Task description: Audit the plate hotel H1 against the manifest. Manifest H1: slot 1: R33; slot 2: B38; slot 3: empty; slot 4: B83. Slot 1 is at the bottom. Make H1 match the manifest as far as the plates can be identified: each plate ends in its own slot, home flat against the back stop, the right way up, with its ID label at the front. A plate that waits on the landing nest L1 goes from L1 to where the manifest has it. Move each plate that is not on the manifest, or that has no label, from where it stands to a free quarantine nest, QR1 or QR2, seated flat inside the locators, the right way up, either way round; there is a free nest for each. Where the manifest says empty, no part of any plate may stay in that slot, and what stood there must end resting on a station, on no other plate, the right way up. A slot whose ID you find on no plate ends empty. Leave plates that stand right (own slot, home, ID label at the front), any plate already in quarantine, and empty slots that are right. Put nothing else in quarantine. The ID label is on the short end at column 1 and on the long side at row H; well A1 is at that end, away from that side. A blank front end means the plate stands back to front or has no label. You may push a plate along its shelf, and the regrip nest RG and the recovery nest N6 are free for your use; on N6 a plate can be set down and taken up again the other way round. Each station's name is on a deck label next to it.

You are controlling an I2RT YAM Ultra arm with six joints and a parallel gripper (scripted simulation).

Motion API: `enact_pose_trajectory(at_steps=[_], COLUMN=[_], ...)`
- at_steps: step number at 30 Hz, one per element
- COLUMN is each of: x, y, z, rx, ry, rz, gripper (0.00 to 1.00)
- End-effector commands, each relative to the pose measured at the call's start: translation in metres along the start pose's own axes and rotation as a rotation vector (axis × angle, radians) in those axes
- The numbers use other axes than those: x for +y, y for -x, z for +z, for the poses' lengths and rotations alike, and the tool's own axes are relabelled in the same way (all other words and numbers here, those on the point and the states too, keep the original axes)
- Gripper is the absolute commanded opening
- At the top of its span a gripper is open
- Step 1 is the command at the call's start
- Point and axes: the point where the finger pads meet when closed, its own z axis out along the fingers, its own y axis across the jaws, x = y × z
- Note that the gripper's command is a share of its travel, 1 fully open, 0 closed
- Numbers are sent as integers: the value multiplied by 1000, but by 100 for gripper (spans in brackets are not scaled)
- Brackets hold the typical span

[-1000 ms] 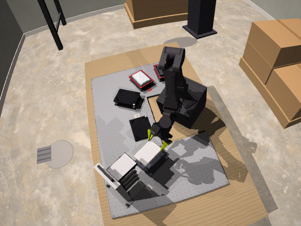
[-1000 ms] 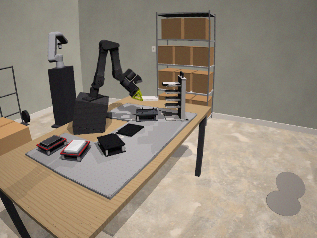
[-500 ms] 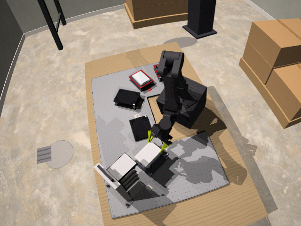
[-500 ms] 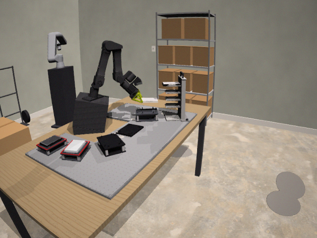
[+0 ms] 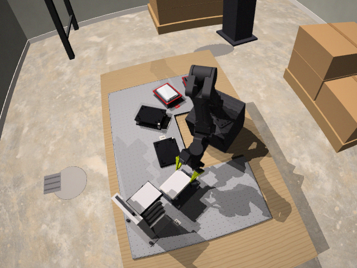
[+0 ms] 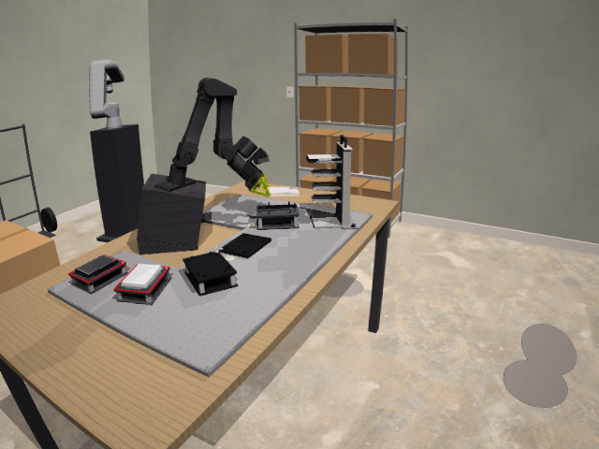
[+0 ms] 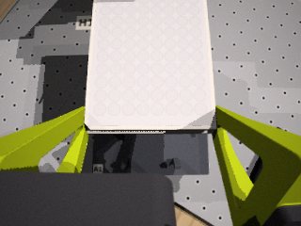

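My gripper point(image 7: 150, 113) is shut on a white plate point(image 7: 150, 63), gripping its near short end by the long sides. It holds the plate level in the air point(image 6: 284, 191), above a black raised nest point(image 6: 276, 214) and in front of the plate hotel H1 point(image 6: 333, 185). From above the plate point(image 5: 175, 183) lies just right of the hotel point(image 5: 146, 207). The hotel's top slot holds a white plate point(image 5: 144, 196); the lower shelves look dark and I cannot tell what they hold. The held plate's near end shows no label that I can read. A deck label H1 point(image 7: 85, 23) lies past the plate.
Two red-rimmed quarantine nests stand at the far end: one holds a white plate point(image 6: 141, 280), the other a dark plate point(image 6: 96, 270). A black raised nest point(image 6: 210, 271) and a flat black pad point(image 6: 245, 244) lie between. The arm's base block point(image 6: 168, 220) stands beside them.
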Motion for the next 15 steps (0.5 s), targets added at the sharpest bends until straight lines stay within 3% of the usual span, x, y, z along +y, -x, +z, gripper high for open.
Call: enact_pose_trajectory(at_steps=[1,12,15], x=[-7,-7,0], y=[-8,-15,5], z=[0,6,14], rx=[4,5,-34], ry=[-11,-10,3], rz=[0,-1,11], gripper=[86,86,86])
